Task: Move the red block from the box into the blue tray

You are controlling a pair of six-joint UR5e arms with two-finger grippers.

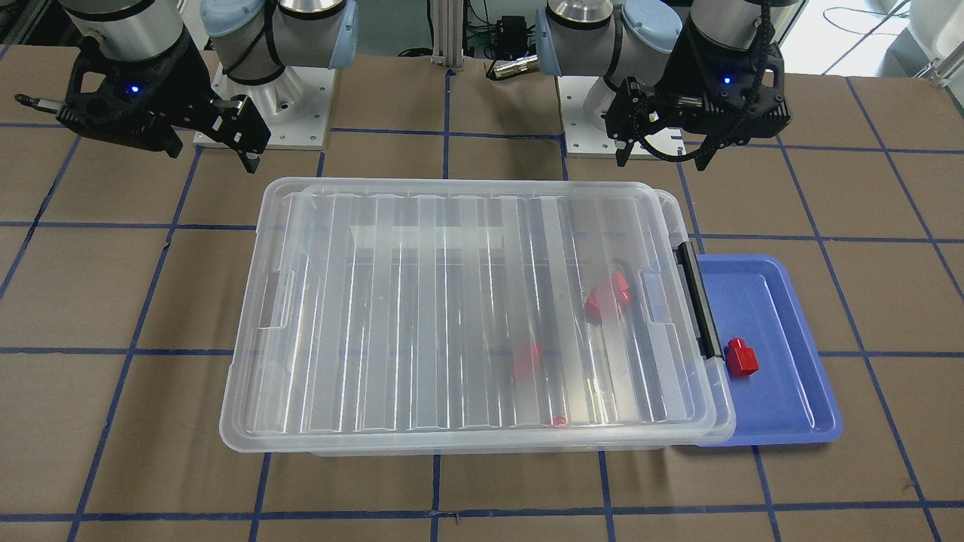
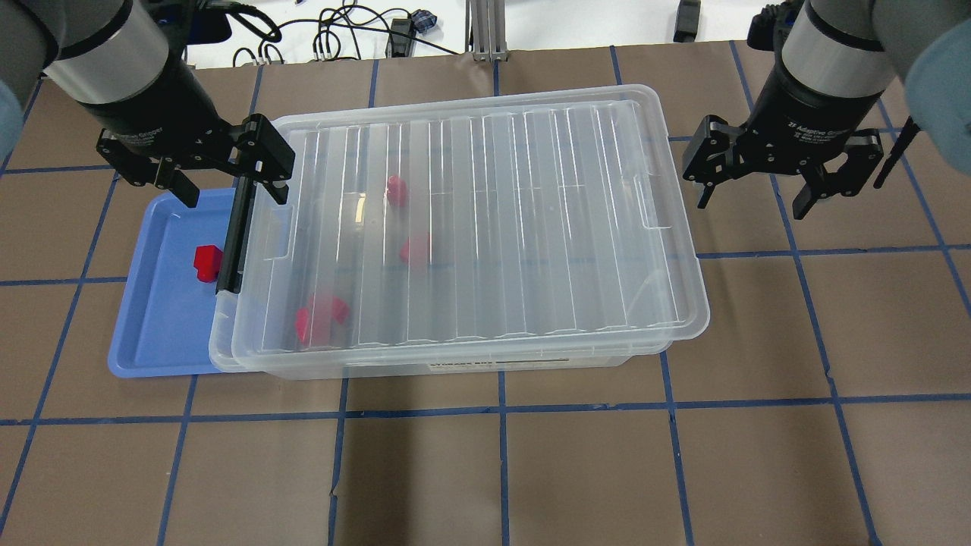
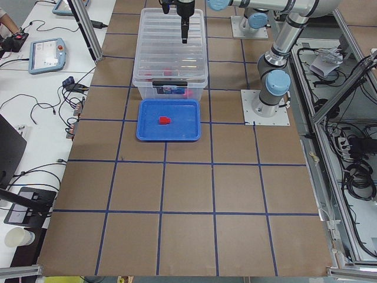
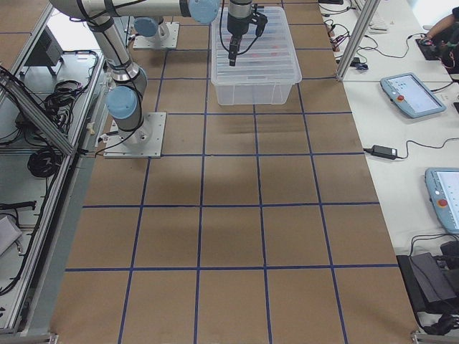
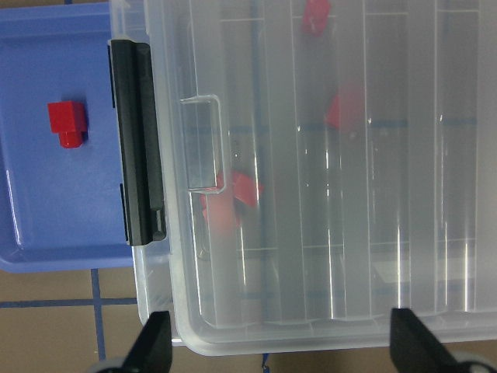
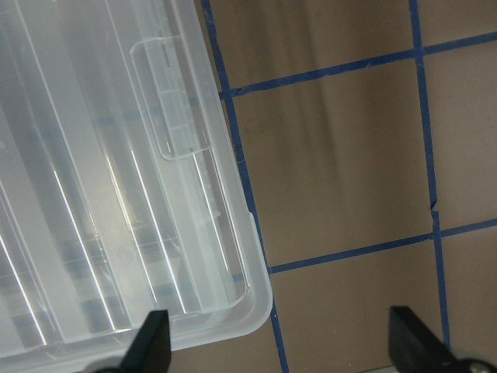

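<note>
- You see the left gripper [image 2: 230, 191] and right gripper [image 2: 752, 202] spread wide, both empty.
- A studded red block [image 2: 205, 263] lies in the smooth blue tray [image 2: 152, 334].
- A ribbed clear lid [image 2: 493, 189] covers the box [image 2: 455, 365].

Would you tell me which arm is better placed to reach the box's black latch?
Left. The open left pincer hangs by the black latch at the blue tray end; the right pincer hovers off the box's far end.
</note>
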